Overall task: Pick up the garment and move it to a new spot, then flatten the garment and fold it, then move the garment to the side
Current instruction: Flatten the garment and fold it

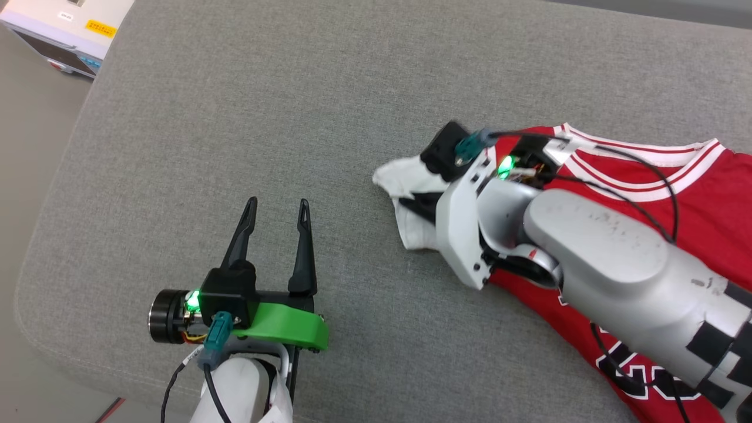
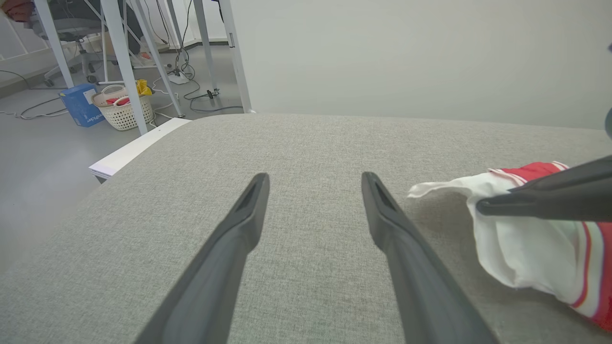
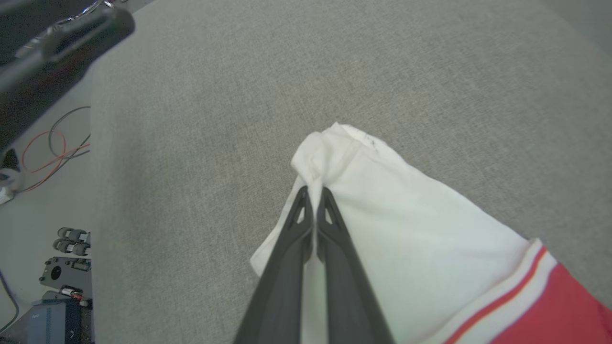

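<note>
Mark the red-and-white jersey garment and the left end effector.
red-and-white jersey garment (image 3: pixel 430 229), right wrist view, white sleeve.
left end effector (image 1: pixel 278 201), head view, midway between fingertips.

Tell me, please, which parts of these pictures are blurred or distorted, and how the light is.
Head view: soft, even light, no hard shadows, the garment sharp. Left wrist view: the wide-angle lens curves the far edge of the grey cushion. Right wrist view: the dark shape at the top left is out of focus; the white sleeve looks slightly washed out.
</note>
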Motion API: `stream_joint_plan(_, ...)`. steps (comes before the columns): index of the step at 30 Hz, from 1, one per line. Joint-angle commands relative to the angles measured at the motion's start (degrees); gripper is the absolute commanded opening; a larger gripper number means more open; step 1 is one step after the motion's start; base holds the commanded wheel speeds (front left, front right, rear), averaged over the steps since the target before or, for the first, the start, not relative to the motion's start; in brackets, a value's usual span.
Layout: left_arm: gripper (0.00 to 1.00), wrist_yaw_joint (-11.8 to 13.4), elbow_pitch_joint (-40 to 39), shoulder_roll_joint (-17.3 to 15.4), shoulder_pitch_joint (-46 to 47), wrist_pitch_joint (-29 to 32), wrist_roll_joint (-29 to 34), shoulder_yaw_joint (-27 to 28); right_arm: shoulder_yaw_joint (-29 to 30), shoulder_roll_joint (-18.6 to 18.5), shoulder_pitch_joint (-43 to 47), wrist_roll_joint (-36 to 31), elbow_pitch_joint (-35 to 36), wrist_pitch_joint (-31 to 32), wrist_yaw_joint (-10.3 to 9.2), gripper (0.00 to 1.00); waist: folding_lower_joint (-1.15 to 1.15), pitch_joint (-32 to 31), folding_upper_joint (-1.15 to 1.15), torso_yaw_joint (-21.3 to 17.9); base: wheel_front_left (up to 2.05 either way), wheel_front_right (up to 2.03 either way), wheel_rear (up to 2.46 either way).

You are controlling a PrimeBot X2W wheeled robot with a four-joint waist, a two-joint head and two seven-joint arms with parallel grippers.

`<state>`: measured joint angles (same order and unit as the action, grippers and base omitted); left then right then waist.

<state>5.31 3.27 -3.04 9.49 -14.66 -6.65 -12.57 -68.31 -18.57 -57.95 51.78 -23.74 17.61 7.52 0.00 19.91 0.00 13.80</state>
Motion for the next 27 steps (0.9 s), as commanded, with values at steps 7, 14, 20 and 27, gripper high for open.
stream_joint_plan(7, 1.00, 0.6, 0.0, 0.2, 0.9, -0.3, -0.9, -0.4, -4.9, 0.7, 4.6, 0.0, -5.0, 5.4, -0.03, 0.00, 0.00, 0.9, 0.00, 0.2, 0.00, 0.00, 0.00)
stream_joint_plan(14, 1.00, 0.5, 0.6, 0.2, 0.7, -0.3, -0.5, 0.2, -5.0, 0.7, 5.0, -0.3, -4.1, 0.6, -0.03, 1.00, 0.00, -0.2, 0.00, -1.0, 0.00, 0.00, 0.00)
stream_joint_plan(20, 1.00, -0.2, 1.2, 0.2, -0.5, -0.3, 0.7, 1.4, -3.3, -0.9, 4.6, 0.6, -1.5, -12.6, -0.03, 1.00, 0.00, -3.8, 0.00, -2.3, 0.00, 0.00, 0.00)
stream_joint_plan(27, 1.00, -1.6, 1.3, -0.3, -2.1, -0.3, 2.5, 3.8, 4.3, -5.4, 8.1, -3.9, -1.4, -25.5, -0.03, 1.00, 0.00, -7.6, 0.00, -4.6, 0.00, 0.00, 0.00)
